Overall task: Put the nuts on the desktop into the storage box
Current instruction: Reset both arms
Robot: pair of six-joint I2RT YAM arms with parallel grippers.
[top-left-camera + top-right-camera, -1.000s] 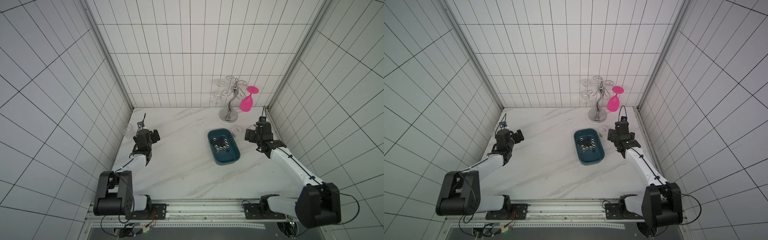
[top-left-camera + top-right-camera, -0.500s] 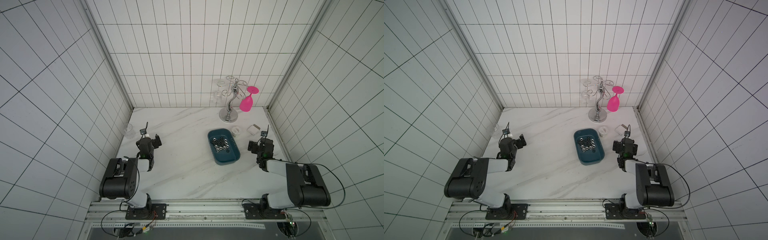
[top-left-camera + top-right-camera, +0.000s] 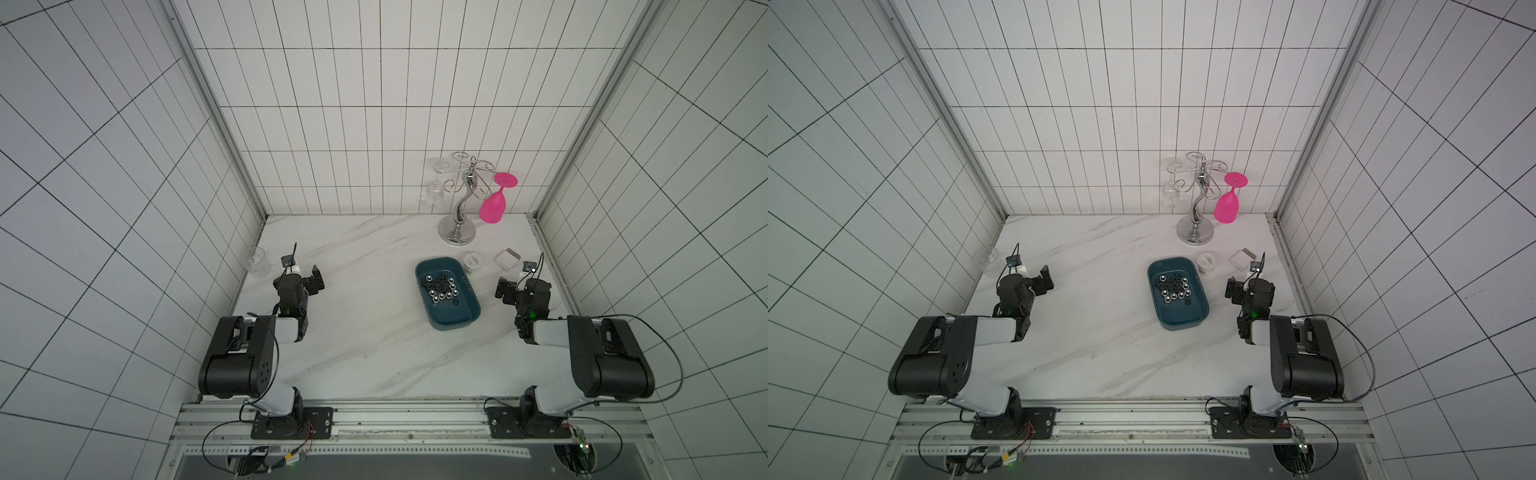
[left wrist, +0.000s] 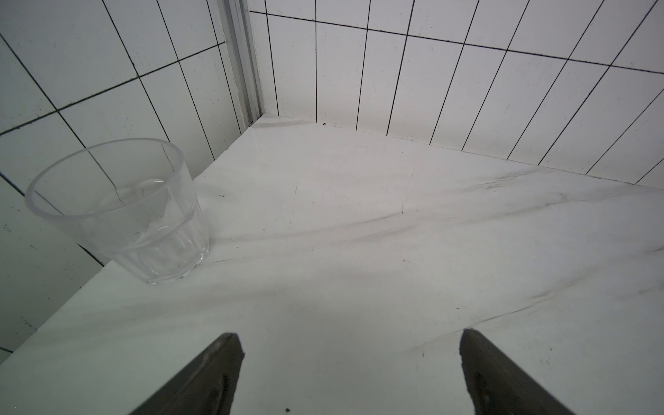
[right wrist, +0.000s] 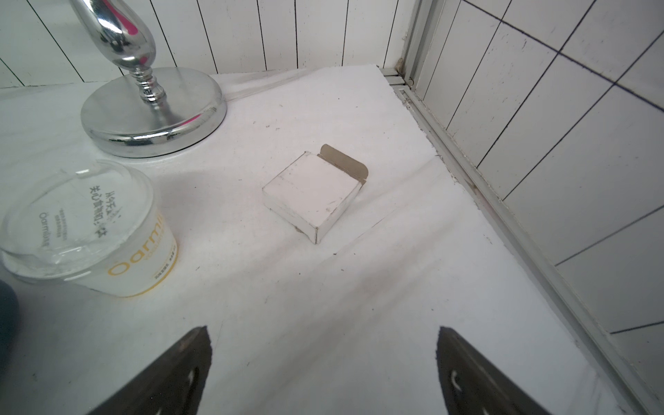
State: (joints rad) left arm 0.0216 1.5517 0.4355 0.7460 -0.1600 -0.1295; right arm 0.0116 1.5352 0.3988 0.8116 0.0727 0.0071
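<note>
entry: the nuts (image 3: 441,289) are all lying in a loose cluster, black and silver mixed, in the far half of the storage box (image 3: 453,328), which is sitting right of centre on the desktop (image 3: 374,332). i am finding no nut loose on the marble in either top view or in either wrist view. the left gripper (image 4: 348,337) is hovering with jaws spread wide and nothing between them, near a clear tumbler (image 4: 118,212). the right gripper (image 5: 323,330) is likewise gaping wide and empty, just beside the box's right edge. both arms are sitting folded close to their bases. judgement: the filling step is looking finished, and the next move is calling only for a check for strays hidden behind the box rim, then parking. writing: the small round jar (image 5: 107,230) is showing yellow letters "oarmi", the rest curving out of sight, and its clear lid is carrying chinese characters i am not reading with confidence. the white carton (image 5: 312,194) is showing no print.
</note>
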